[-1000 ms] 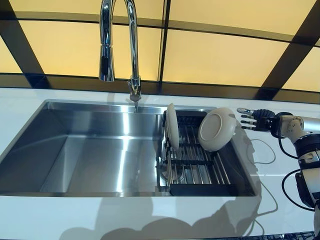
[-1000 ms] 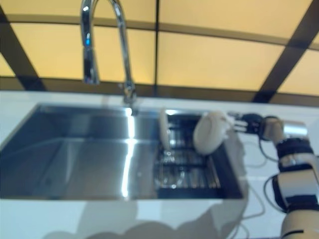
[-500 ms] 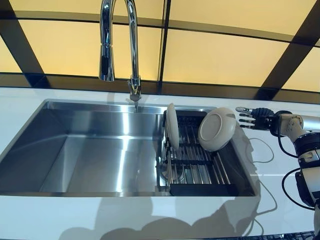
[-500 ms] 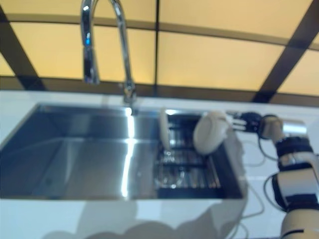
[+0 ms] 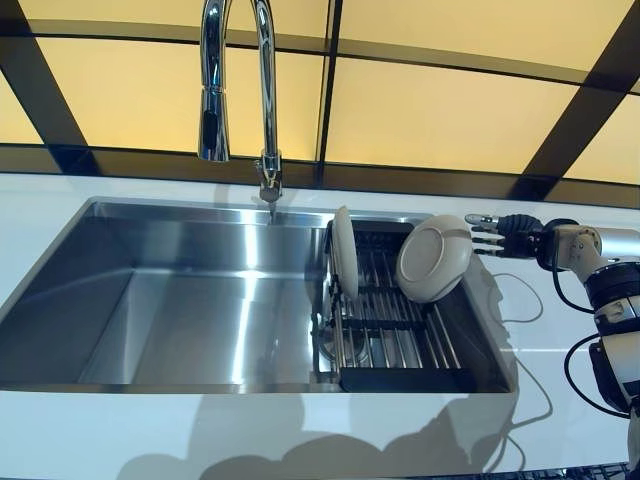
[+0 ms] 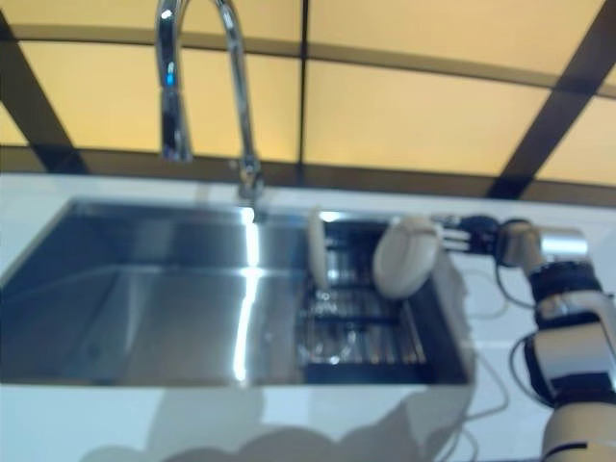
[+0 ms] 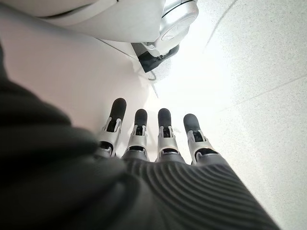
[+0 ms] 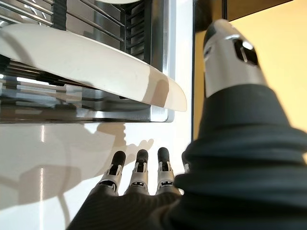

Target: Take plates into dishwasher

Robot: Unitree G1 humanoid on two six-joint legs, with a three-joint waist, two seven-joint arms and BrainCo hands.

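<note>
**Two plates in the rack, right hand reaching for the nearer one**

Two plates, both in the black rack, none picked up yet. Left to right: the left hand (image 7: pixel 153 139) shows only in its own wrist view, fingers straight and relaxed, holding nothing, pointed at pale floor, parked out of the way. Above the counter, the faucet (image 5: pixel 235 90) arches over the back edge of the sink (image 5: pixel 150 300), whose big left basin looks bare steel. The rack (image 5: pixel 395 330) fills the right end of the sink, wire bars running front to back so dishes stand and drain. The first plate (image 5: pixel 344 252) stands upright on edge at the rack's left side, slotted between bars. The second plate (image 5: pixel 434 258) leans tilted against the rack's right rear corner, underside facing out toward the counter, rim overhanging the sink edge, which leaves that rim reachable from the side. The right hand (image 5: pixel 497 233) sits over the white counter (image 5: pixel 560 330) just beside that tilted plate, fingers (image 8: pixel 138 173) stretched open toward it, thumb spread apart, nothing gripped. No contact visible between fingertips and plate. Judged step: lining up a side grasp on the tilted plate's rim. No dishwasher in view.
</note>
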